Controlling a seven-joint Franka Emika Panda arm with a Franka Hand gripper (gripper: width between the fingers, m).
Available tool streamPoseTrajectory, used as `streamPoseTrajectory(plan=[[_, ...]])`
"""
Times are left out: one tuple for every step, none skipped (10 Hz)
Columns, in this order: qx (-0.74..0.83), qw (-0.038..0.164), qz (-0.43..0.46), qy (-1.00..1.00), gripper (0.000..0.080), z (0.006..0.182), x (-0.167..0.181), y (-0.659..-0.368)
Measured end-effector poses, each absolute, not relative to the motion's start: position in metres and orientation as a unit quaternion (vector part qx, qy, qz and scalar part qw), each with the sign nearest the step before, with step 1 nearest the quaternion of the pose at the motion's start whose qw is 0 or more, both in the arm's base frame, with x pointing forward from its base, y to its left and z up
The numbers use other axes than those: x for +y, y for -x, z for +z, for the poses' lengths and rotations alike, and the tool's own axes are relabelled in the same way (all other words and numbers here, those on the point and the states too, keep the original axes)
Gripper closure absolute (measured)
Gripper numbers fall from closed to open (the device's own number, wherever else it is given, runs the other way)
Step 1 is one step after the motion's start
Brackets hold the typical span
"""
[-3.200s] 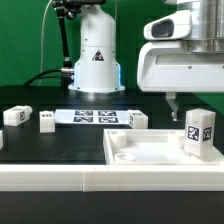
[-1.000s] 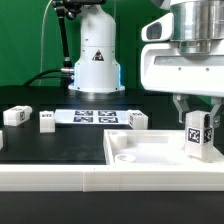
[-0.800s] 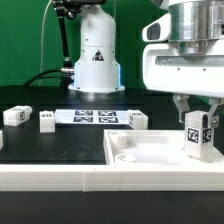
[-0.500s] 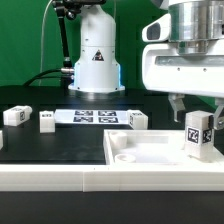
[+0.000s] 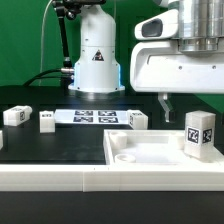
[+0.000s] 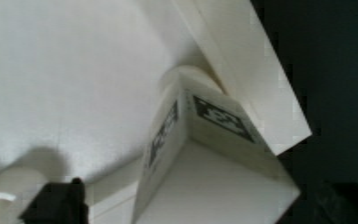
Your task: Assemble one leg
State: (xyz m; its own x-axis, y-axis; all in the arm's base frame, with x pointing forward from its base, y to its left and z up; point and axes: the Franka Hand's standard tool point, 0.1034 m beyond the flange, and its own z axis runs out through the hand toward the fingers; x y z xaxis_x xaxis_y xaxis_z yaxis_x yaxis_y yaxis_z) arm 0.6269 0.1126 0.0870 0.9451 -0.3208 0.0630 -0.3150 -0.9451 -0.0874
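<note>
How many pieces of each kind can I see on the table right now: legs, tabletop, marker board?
Legs: 4
Tabletop: 1
Marker board: 1
Total: 6

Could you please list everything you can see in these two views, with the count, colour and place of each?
upright leg: one, white with a black-and-white tag, standing on the tabletop at the exterior view's right.
loose legs: three, white with tags, on the table; two to the exterior view's left of the marker board, one to its right.
tabletop: one, white, lying flat at the front.
marker board: one, white with black tags, flat on the table.
table: one, black.
robot base: one, white, at the back.
hand: one, white with dark fingers, open, above the tabletop, touching nothing.
</note>
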Motion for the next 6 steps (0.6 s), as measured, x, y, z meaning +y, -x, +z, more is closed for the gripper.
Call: streamPoseTrajectory(plan=[[0.114, 0.036, -0.039, 0.992, 0.0151, 0.087, 0.114, -0.626], [0.067, 0.033, -0.040, 0.996, 0.0151, 0.086, 0.118, -0.625], [0.037, 0.033, -0.040, 0.998, 0.0151, 0.086, 0.122, -0.624], [0.020, 0.034, -0.041, 0.998, 0.0151, 0.086, 0.125, -0.624], [-0.026, 0.033, -0.042, 0.998, 0.0151, 0.085, 0.129, -0.623], [-0.052, 0.032, -0.046, 0.997, 0.0151, 0.085, 0.129, -0.623]])
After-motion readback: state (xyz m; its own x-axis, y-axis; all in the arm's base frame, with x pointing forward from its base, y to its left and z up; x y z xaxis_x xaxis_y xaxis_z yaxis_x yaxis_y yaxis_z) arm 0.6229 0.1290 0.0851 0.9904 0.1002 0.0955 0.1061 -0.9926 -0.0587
